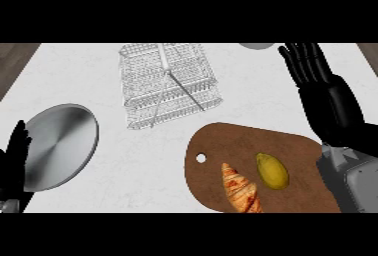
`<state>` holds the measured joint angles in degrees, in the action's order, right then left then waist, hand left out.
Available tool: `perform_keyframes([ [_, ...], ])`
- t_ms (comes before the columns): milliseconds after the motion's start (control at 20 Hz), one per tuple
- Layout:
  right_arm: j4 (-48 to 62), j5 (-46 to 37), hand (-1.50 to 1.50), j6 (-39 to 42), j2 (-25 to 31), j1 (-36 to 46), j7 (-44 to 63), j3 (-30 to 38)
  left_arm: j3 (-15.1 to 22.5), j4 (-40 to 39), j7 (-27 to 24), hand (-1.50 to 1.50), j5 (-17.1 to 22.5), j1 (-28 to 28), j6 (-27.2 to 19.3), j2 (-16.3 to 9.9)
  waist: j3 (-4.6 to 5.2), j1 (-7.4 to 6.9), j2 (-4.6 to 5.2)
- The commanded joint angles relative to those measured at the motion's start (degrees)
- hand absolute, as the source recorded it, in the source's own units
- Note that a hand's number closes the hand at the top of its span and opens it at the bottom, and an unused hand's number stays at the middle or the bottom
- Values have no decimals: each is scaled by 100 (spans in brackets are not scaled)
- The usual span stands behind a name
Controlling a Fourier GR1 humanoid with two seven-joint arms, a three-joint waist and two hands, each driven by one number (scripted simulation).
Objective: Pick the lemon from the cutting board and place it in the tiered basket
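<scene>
Lying nearest the view's lower edge, at about five o'clock, a brown wooden cutting board (244, 145) carries two things side by side: a croissant (241, 190) and, just to its right, the lemon (272, 171), which sits apart from the pastry and touches neither hand. A small hole pierces the board near its left rim. At eight o'clock the left hand (16, 155) shows at the view's edge, fingers straight and up, holding nothing, just beside a round silver plate (63, 145) (its rim looks taller than wide from this angle). The white table (140, 170) lies bare between plate and board. Farther off, at two o'clock, the right hand (306, 62) is raised well beyond the lemon with its fingers spread and straight, released, grasping nothing. At twelve o'clock stands the wire tiered basket (170, 82), and past it, at one o'clock, part of a pale round object (257, 45) shows.
</scene>
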<state>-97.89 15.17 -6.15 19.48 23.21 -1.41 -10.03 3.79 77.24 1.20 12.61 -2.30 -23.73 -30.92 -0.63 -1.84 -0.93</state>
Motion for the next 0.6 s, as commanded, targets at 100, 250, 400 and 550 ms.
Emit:
perform_keyframes([
  [100,-462,210,150,700,21,-1046,-1068,-61,455,561,263,0,285,446,600,388,51,385,69],
  [250,-449,525,150,1409,237,-1414,-1896,142,917,909,332,0,645,798,1171,826,29,591,85],
  [400,546,272,-150,-572,-357,-2020,-1624,1324,1067,867,369,0,781,630,1199,1099,33,685,135],
  [550,300,106,-150,383,-330,-3113,-3295,1114,1166,1133,630,0,889,775,1575,969,49,366,79],
])
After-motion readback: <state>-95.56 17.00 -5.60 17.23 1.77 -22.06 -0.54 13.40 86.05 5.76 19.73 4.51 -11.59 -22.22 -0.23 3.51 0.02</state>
